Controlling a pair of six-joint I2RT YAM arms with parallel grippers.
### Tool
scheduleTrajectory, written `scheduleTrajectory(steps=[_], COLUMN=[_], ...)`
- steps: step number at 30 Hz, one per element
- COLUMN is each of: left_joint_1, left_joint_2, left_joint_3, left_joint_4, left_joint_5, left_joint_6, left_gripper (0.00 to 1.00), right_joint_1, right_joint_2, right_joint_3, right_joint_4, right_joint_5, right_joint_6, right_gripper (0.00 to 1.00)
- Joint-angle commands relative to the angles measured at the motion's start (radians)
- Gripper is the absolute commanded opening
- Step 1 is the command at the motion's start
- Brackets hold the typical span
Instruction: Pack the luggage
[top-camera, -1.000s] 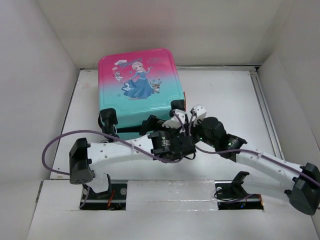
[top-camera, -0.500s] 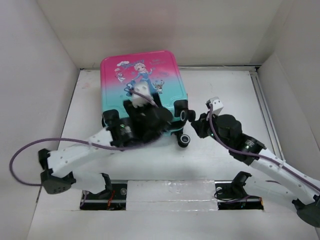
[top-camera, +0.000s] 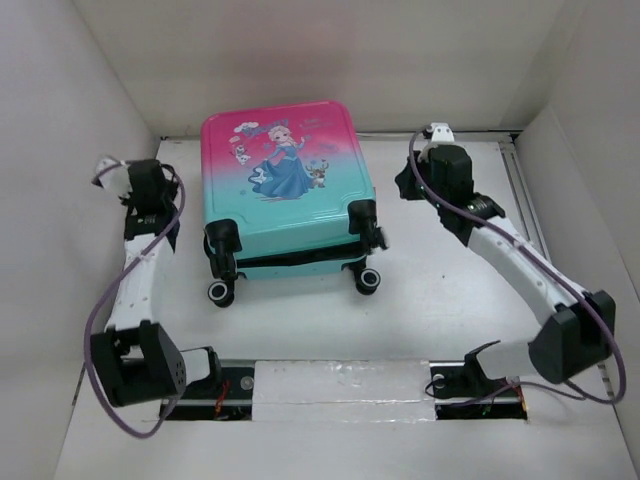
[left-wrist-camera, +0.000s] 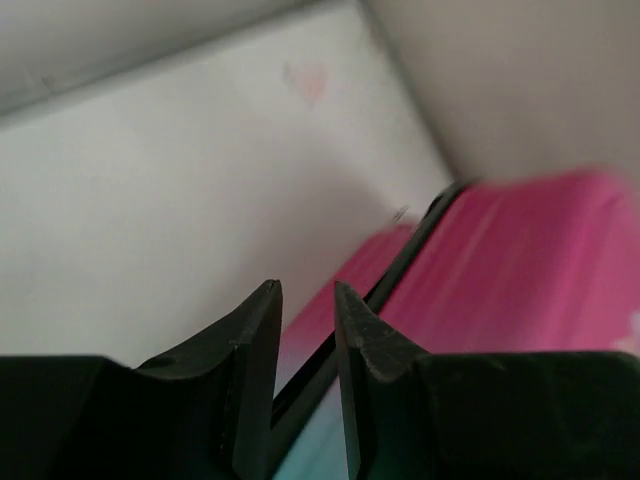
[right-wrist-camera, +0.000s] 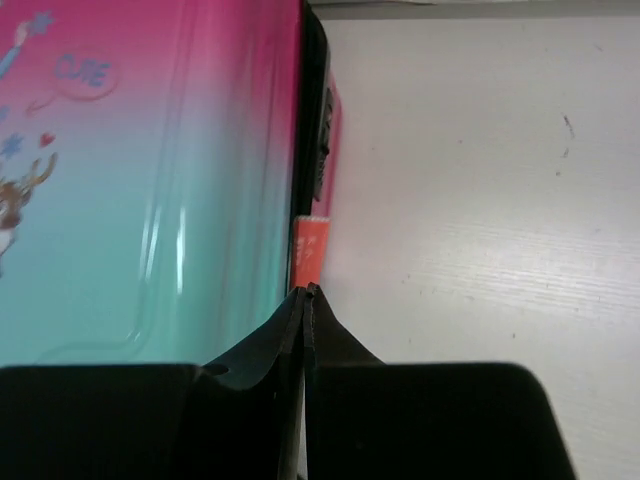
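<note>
Plainly, the luggage (top-camera: 285, 190) lies flat and shut on the bench (top-camera: 450, 280), princess side up, between the two sets of fingers. The left fingers (left-wrist-camera: 304, 295) stand a narrow slit apart with nothing between them; the pink end of the case and its black zip line sit just ahead and to their right. The right fingers (right-wrist-camera: 305, 290) are clenched tip to tip at the case's side, with a small orange tag (right-wrist-camera: 309, 250) beyond their tips. The tag is neither pinched nor touched. The main risk I see is that a pull on so small a tab slips off, or drags the whole light case across the bench instead of working the zip (right-wrist-camera: 312, 100), since nothing pins it down. The left fingers, set so narrowly, could also close on air or nudge the shell sideways. Curly lettering on the pink shell, left of the right fingers, reads "CUTE"; the tag's print is too blurred to read.
</note>
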Motion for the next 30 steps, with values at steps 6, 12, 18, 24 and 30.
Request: scheduleTrajectory(steps=[6,12,18,24,30], left_joint_1=[-0.029,-0.252,-0.610,-1.130,-1.476], left_joint_2=[0.110,0.058,0.049,0.027,-0.003], left_joint_3=[-0.367,-0.469,-0.575,-0.590,-0.351], left_joint_4=[0.368,0.389,0.402,0.336,-0.111], left_joint_5=[0.387,0.284,0.169,-0.005,-0.406], left_joint_6=[-0.170,-0.163,-0.241,-0.399,-0.511], left_gripper=[0.13,0.13,0.13,0.13,0.24], right_joint_1=[-0.051,-0.017,0.003,-0.063,-0.124], right_joint_2=[0.333,0.504,0.594,0.605,0.590], right_joint_3=[0.160,0.321,0.490,0.576,0.705], right_joint_4=[0.053,0.062,-0.003,-0.068,-0.195], right_joint_5=[-0.164,-0.224,-0.280,-0.275,-0.252], right_joint_6=[-0.024,-0.033,-0.088,-0.125,-0.148], right_gripper=[0.11,0.12,0.14,0.14,0.36])
